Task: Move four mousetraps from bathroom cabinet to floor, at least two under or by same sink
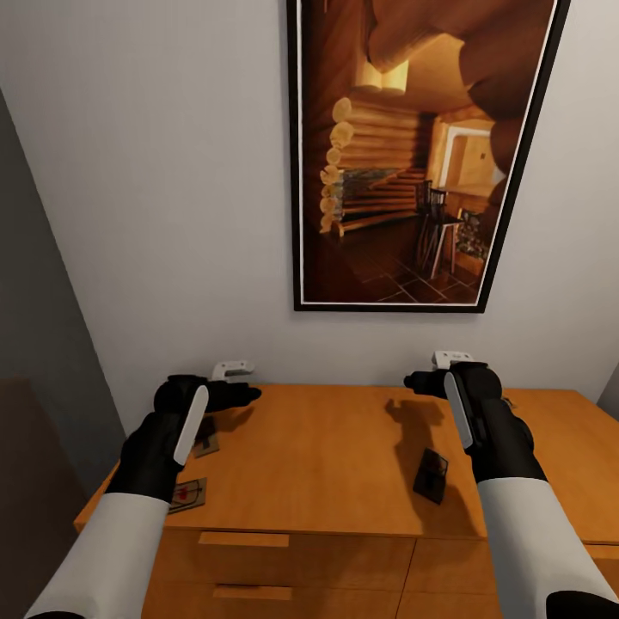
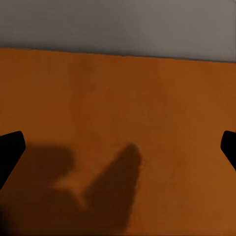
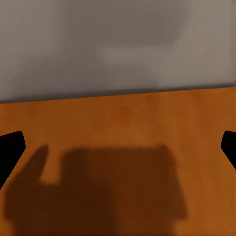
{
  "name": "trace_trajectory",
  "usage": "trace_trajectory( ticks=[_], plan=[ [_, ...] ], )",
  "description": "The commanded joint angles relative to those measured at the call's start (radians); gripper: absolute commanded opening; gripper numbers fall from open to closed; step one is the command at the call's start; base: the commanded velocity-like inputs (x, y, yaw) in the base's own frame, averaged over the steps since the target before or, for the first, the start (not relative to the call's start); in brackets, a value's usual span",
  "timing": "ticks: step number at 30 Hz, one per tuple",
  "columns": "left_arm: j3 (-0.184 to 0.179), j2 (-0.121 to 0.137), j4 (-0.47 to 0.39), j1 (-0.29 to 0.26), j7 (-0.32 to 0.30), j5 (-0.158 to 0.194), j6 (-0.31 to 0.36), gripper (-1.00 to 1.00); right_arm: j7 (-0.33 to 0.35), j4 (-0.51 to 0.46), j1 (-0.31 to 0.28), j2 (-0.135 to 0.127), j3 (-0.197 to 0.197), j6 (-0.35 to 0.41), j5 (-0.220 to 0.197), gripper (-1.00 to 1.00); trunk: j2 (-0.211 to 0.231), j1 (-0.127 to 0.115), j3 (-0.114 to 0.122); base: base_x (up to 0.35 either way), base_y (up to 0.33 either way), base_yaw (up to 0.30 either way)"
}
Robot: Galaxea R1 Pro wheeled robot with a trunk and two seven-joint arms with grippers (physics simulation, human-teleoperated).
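Observation:
The orange-brown cabinet [image 1: 335, 456] stands against the grey wall, and both my arms reach over its flat top. Four mousetraps lie on that top. One mousetrap [image 1: 187, 495] is near the front left corner with its red spot showing. A second mousetrap [image 1: 207, 444] is partly hidden under my left forearm. A third mousetrap [image 1: 431, 474] looks dark, just left of my right forearm. My left gripper [image 1: 236, 395] [image 2: 118, 147] hovers open over bare wood [image 2: 123, 123], past the left traps. My right gripper [image 1: 419, 381] [image 3: 118, 147] is open near the cabinet's back edge [image 3: 118, 96].
A large framed picture [image 1: 413, 155] of a log cabin hangs on the wall above the cabinet. Drawer fronts with bar handles [image 1: 243, 540] show below the top's front edge. A dark gap [image 1: 43, 447] lies left of the cabinet.

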Motion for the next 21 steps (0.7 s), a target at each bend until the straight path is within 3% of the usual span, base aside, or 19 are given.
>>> trace_trajectory(
  ticks=[1,12,21],
  plan=[
    [0.006,0.0,0.0,-0.001,0.001,0.001,0.004,1.0,-0.001,-0.001,-0.001,0.0,0.001,0.004,0.002,1.0,-0.001,0.0,-0.001,0.0,0.0,0.0],
    [0.068,-0.003,-0.029,-0.001,0.06,-0.006,0.007,1.0,0.0,-0.003,-0.001,0.0,0.005,0.004,0.023,1.0,-0.001,0.0,-0.001,0.0,0.0,0.0],
    [0.115,-0.018,-0.058,-0.001,0.11,0.019,0.011,1.0,0.0,-0.014,-0.001,0.0,0.013,0.004,0.054,1.0,-0.001,0.0,-0.001,0.0,0.0,0.0]
  ],
)
